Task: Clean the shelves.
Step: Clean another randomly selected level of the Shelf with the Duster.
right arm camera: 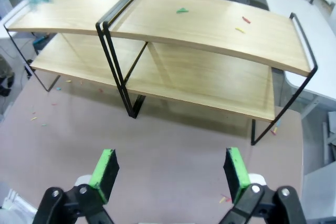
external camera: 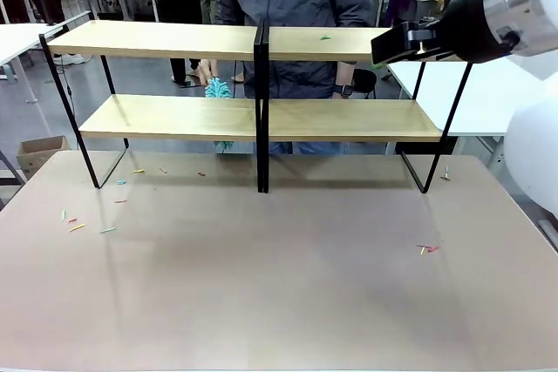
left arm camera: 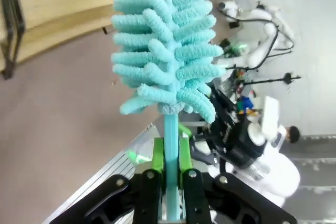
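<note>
The shelves (external camera: 174,41) are a two-tier light-wood rack in a black frame with a centre post, also seen from above in the right wrist view (right arm camera: 210,30). Small coloured scraps (right arm camera: 182,10) lie on the top board. My left gripper (left arm camera: 169,153) is shut on the thin handle of a teal fluffy duster (left arm camera: 165,51), near a corner of the shelves (left arm camera: 52,3). My right gripper (right arm camera: 170,174) is open and holds nothing, hanging high in front of the rack; the front view shows it (external camera: 403,41) at the top board's right end.
Behind the rack a person's hand (external camera: 206,70) holds a second teal duster (external camera: 216,90) between the tiers. Coloured scraps lie on the brown table (external camera: 279,302) at the left (external camera: 87,226) and right (external camera: 427,250). White tables stand at both sides.
</note>
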`<state>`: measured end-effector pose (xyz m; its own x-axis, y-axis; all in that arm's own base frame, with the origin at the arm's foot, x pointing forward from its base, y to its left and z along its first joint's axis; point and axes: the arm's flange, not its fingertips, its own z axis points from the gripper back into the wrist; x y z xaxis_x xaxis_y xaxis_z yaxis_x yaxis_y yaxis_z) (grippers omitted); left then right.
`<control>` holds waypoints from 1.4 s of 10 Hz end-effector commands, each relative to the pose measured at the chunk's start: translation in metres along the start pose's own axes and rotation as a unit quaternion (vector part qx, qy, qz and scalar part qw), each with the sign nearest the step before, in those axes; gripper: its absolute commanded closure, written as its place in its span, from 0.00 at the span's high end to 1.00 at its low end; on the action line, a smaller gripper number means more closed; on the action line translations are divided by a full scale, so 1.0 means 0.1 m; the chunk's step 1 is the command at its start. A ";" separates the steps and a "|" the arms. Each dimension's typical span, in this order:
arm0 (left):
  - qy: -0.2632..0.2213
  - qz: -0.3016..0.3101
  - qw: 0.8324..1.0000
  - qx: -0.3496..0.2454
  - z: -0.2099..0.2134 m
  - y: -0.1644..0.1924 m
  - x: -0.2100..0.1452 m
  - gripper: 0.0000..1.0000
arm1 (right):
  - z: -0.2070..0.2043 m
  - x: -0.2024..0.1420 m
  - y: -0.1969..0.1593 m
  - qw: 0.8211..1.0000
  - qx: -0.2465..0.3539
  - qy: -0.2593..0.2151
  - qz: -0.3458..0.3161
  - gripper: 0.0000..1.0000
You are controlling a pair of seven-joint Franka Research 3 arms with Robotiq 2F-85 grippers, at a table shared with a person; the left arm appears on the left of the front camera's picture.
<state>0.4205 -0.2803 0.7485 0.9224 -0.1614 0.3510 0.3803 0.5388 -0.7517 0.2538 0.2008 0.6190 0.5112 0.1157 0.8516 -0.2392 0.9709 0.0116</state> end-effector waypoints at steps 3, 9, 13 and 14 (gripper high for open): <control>-0.019 0.042 0.996 0.074 -0.48 -0.22 1.02 0.11 | -0.01 0.01 0.00 1.000 0.002 0.000 -0.001 1.00; -0.057 0.072 0.979 0.183 -0.89 0.36 0.85 0.11 | -0.01 0.01 0.00 1.000 0.002 0.000 -0.001 1.00; 0.003 0.042 0.967 0.253 -1.01 0.65 0.66 0.11 | -0.01 0.01 0.00 1.000 0.002 0.000 -0.001 1.00; 0.009 0.032 0.970 0.243 -1.02 0.64 0.65 0.11 | -0.01 0.01 0.00 1.000 0.002 0.000 -0.001 1.00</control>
<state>0.5194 -0.3481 0.6651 0.9522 -0.0926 0.2911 0.2156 0.8789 -0.4256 0.2538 0.2007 0.6190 0.5112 0.1157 0.8517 -0.2391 0.9709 0.0116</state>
